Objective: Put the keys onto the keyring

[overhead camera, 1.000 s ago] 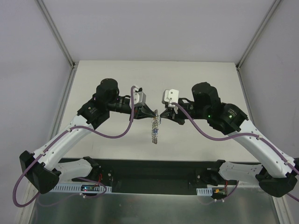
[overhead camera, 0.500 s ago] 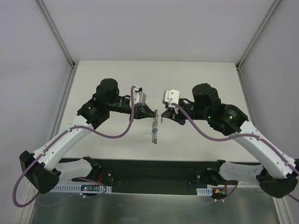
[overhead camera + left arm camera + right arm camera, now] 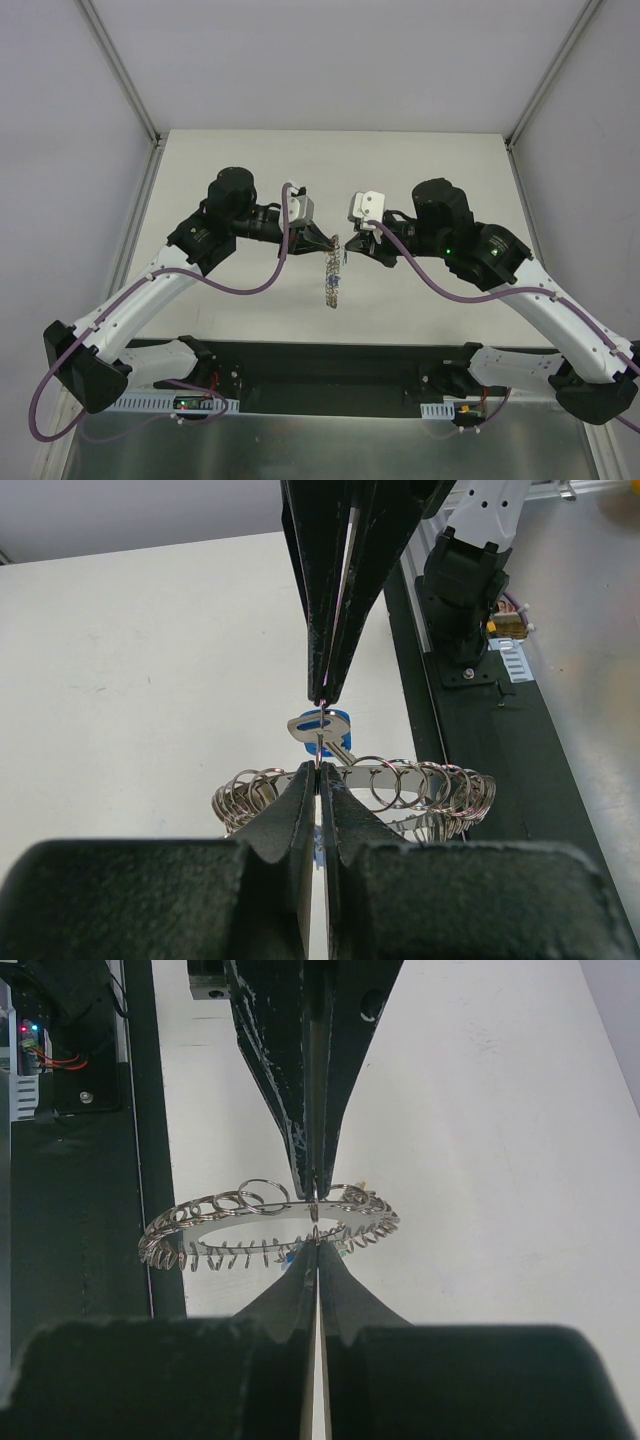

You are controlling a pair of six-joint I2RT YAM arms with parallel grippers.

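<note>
Left wrist view showed the left pincer clamped on the keyring rim. The right pincer, also shut, faced it tip to tip, with a blue key between them.

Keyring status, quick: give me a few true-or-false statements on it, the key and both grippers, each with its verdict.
1. The keyring lies flat on the table. False: it hangs from the spot where the left gripper and the right gripper meet.
2. Both grippers are shut. True.
3. The grippers sit far apart, at opposite table edges. False: they meet tip to tip over the middle of the table.
4. A blue-headed key sits right at that meeting point. True.
5. The keyring's rim is smooth. False: small wire loops line it.
</note>
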